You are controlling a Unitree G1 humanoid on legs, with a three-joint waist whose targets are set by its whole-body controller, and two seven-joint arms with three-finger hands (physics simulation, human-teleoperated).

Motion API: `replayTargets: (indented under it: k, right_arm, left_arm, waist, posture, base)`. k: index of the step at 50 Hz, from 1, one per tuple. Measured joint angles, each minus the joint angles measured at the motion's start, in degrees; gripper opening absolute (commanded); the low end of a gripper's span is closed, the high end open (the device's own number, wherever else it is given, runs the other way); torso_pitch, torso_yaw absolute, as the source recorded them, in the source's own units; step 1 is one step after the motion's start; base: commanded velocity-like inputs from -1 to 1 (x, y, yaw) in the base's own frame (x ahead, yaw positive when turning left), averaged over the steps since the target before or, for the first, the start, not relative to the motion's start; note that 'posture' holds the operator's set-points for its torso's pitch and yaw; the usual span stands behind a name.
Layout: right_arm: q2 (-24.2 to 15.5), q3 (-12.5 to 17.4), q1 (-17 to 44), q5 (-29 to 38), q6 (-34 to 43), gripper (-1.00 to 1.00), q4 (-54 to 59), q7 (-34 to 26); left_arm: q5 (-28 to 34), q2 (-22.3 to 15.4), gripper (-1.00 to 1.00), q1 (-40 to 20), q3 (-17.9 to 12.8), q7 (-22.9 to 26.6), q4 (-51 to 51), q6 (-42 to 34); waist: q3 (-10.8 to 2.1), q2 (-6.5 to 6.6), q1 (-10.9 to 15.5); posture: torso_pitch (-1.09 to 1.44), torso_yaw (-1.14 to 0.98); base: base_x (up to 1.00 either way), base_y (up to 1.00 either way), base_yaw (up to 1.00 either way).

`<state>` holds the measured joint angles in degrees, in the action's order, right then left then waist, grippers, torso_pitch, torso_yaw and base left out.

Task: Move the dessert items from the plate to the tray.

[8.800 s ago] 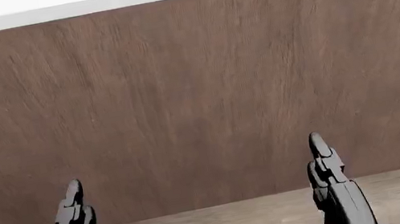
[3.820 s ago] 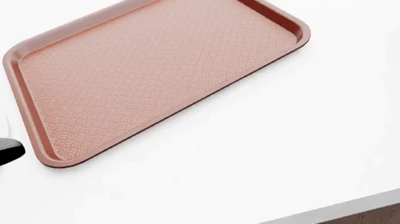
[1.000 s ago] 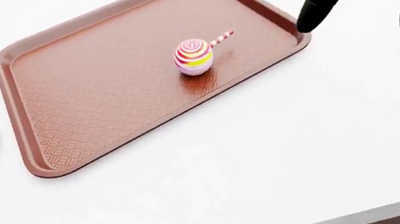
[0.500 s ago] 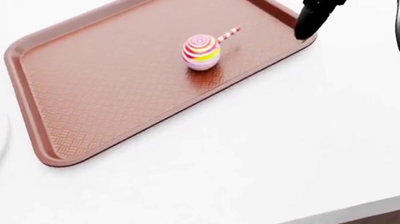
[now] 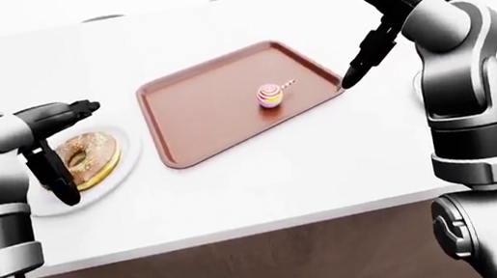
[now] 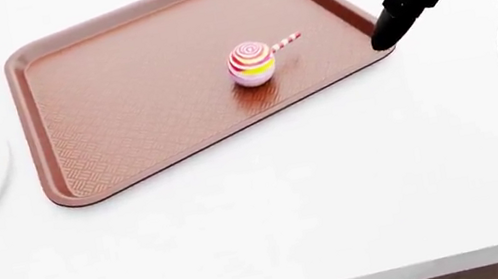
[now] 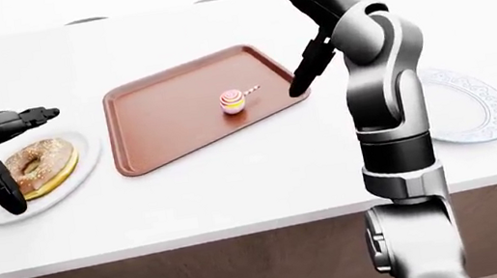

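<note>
head view: steep, close look down on tray [image 6: 120, 92] | eye views: farther off, angled down on counter, both arms in frame | shared: tray, at 12 o'clock, with white counter [image 5: 264, 180]

lollipop [image 7: 233, 100] on tray [image 7: 160, 129] | donut [image 7: 36, 167] on plate [image 7: 74, 145]

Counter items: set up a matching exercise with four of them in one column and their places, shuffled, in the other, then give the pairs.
Things:
1. lollipop
2. donut
3. tray
4. patterned plate

Places:
A. on the white plate at the left
B. at the right of the counter, bearing nothing that shows
C. on the tray
D. between the two plates

Pairs: 1-C, 2-A, 3-D, 4-B
</note>
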<state>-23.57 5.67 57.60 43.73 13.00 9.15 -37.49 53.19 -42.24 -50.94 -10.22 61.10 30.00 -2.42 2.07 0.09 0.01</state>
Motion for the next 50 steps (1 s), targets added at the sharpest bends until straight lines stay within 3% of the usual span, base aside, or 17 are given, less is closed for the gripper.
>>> replayTargets:
  k: [10,12,13,29,33,49,50]
  right_arm:
    - [-0.25,0.21,-0.56,-0.14,0.52,1.00,-1.06,-0.42]
    - [-0.33,0.18,-0.47,-0.15,0.60,1.00,-1.17,-0.54]
    - [-0.38,0.20,-0.44,-0.16,0.59,1.00,-1.17,-0.56]
    - [-0.38,0.35,-0.73,-0.09,1.29,1.00,-2.51,-1.10]
    - [-0.42,0.37,-0.93,-0.09,1.52,1.00,-2.92,-1.28]
    - [-0.61,0.39,-0.89,-0.05,2.21,1.00,-3.93,-1.85]
    - [-0.64,0.42,-0.80,-0.08,2.22,1.00,-3.91,-1.88]
  left_arm:
    - [0.51,0.80,0.98,0.77,0.31,0.05,0.31,0.52]
    - [0.61,0.70,0.95,0.69,0.27,-0.08,0.82,0.73]
    - [0.69,0.72,0.82,0.70,0.23,-0.12,0.87,0.76]
    - [1.21,0.73,0.62,0.86,0.19,-1.34,1.67,1.57]
    - [1.64,0.83,0.44,1.05,0.13,-1.66,1.13,1.61]
    - [2.51,1.46,0.18,0.68,0.05,-3.01,0.44,1.29]
    - [2.56,1.46,0.07,0.41,0.17,-3.07,0.76,1.31]
  waist:
    - [0.06,0.00,-0.10]
    - [0.06,0.00,-0.12]
    - [0.06,-0.01,-0.12]
    - [-0.10,0.40,-0.11]
    - [-0.12,0.52,-0.15]
    - [-0.27,0.28,-0.19]
    - [-0.26,0.26,-0.18]
  posture:
    - [0.00,0.00]
    - [0.00,0.00]
    - [0.00,0.00]
    - [0.00,0.00]
    - [0.00,0.00]
    - [0.00,0.00]
    - [0.00,0.00]
  base:
    - [0.00,0.00,0.00]
    - [0.00,0.00,0.00]
    - [0.00,0.00,0.00]
    - [0.00,0.00,0.00]
    - [0.00,0.00,0.00]
    - [0.00,0.00,0.00]
    - [0.00,0.00,0.00]
